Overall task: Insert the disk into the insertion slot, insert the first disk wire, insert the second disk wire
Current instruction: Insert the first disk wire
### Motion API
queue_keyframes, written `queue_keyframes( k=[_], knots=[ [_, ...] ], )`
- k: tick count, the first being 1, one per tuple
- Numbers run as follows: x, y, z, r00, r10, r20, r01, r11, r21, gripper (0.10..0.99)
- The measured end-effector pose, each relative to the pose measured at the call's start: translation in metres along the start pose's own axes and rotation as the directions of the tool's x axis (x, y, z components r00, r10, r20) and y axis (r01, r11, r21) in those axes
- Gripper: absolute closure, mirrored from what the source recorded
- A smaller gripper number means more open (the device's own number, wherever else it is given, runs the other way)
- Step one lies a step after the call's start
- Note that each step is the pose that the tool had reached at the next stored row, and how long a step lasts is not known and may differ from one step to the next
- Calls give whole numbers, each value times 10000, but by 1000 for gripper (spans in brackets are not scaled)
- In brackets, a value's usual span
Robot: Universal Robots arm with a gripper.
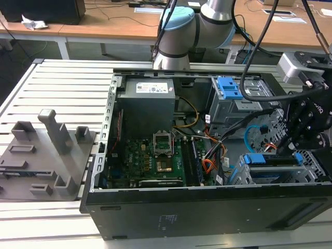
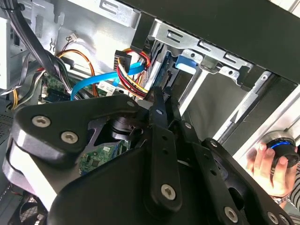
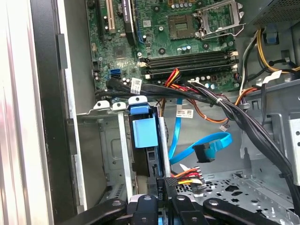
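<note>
Grey metal insertion slot (image 1: pixel 239 176), lower right of exterior view, with disk (image 1: pixel 272 158) already seated: first step judged done. Gripper (image 1: pixel 285 148), right edge of that frame, just above disk. In first wrist view, pinched narrow on black plug of first disk wire (image 3: pixel 187 176) at disk's end, seating unconfirmed. Second disk wire (image 3: pixel 206 144) loose beside, unplugged.

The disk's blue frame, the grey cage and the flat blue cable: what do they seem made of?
The disk has a frame that looks like moulded plastic: even bright blue, soft sheen. The insertion slot looks like sheet metal: dull grey, punched with holes. The second disk wire seems plastic-sheathed: smooth, bending in a loop.
</note>
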State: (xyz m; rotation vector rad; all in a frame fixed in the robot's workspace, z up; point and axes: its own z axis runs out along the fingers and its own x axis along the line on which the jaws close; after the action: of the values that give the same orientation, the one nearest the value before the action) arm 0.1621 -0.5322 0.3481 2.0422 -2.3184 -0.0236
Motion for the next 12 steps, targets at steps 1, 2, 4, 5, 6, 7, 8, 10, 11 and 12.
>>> queue_keyframes(
  k=[1, 2, 4, 5, 6, 7, 8, 10, 11, 12],
  knots=[
    [1, 0, 0, 10000, 0, 0, 0, 10000, 0, 914],
    [2, 0, 0, 10000, 0, 1, 0, 10000, 0, 914],
    [5, -1, 0, 10000, 0, 0, 0, 10000, 0, 914],
    [6, -1, 0, 10000, 0, 1, 0, 10000, 0, 914],
    [7, -1, 0, 10000, 1, 0, -1, 10000, 0, 914],
    [8, -1, 1, 10000, 0, 1, 0, 10000, 0, 914],
    [9, -1, 0, 10000, 0, 0, 0, 10000, 0, 914],
    [11, -1, 0, 10000, 0, 0, 0, 10000, 0, 914],
    [12, -1, 1, 10000, 1, 0, -1, 10000, 0, 914],
    [13, -2, 1, 10000, 0, 0, 0, 10000, 0, 914]
  ],
)
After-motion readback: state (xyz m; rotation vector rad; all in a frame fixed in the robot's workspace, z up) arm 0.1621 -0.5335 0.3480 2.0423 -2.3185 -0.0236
